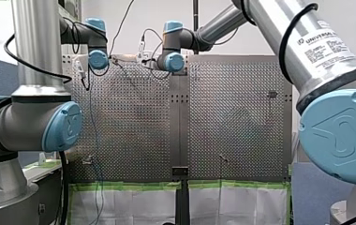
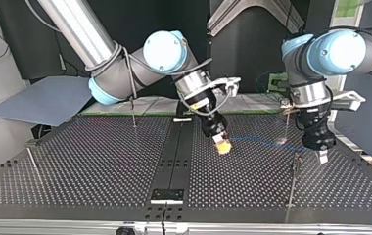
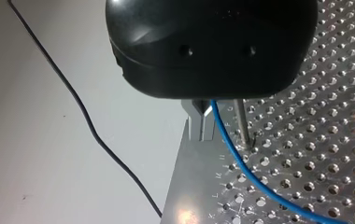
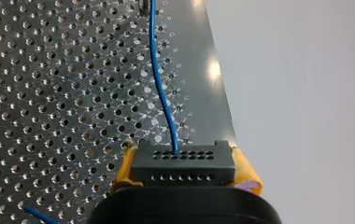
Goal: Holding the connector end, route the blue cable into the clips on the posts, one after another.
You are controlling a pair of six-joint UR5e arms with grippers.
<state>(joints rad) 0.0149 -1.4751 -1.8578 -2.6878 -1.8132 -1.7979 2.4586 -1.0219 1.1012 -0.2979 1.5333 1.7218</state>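
The black connector (image 4: 183, 161) is clamped between the yellow pads (image 4: 246, 173) of my right gripper (image 4: 185, 164), over the perforated table (image 4: 49, 93). The blue cable (image 4: 159, 84) comes out of the connector's face and runs ahead of this gripper over the table. In the top view the cable goes from my right gripper toward my left gripper (image 2: 322, 155) at the view's right. In the left wrist view it passes just beside a thin post (image 3: 243, 123), close to my left gripper. I cannot tell if this gripper is open or closed.
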